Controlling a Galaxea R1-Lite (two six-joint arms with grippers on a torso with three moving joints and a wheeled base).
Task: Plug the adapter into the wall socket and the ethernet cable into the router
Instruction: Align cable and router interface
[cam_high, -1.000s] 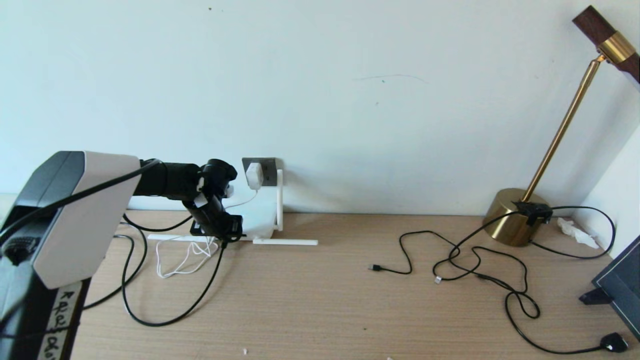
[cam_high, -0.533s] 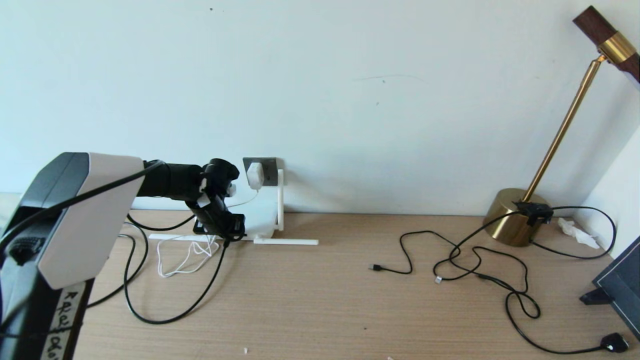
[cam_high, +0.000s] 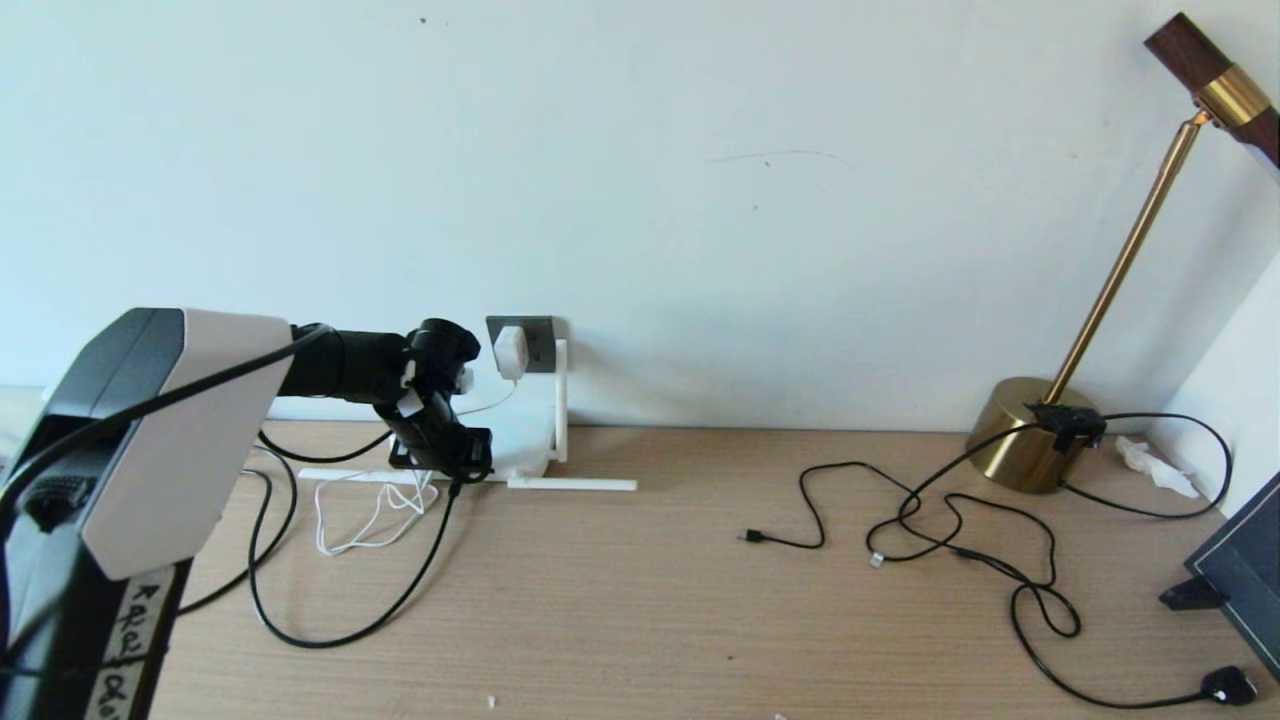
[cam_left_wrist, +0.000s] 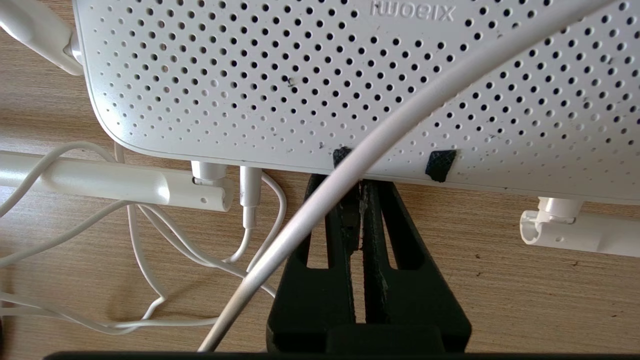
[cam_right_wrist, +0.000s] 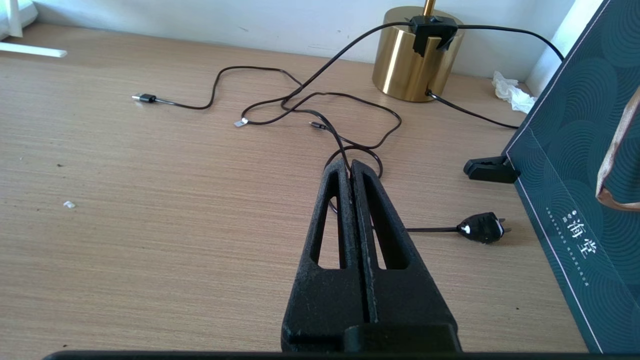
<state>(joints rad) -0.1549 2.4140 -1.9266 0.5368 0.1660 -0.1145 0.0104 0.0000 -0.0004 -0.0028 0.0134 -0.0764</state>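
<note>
A pale wall rises behind a light wooden desk (cam_high: 640, 600). The small white cube adapter (cam_high: 509, 351) sits in the dark grey wall socket (cam_high: 532, 340), just beyond the left gripper (cam_left_wrist: 360, 192), whose pinched-together fingers meet the flat white perforated router (cam_left_wrist: 350, 75) at its port edge. The ethernet cable's plug is hidden. The right gripper (cam_right_wrist: 351, 167), closed and empty, hovers near thin black cords (cam_right_wrist: 320, 107).

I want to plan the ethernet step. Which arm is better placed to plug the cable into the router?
Probably the left. The left gripper is shut, its tips right at the router edge with the ports. The right gripper is shut too, over the desk near the lamp, far from it.
</note>
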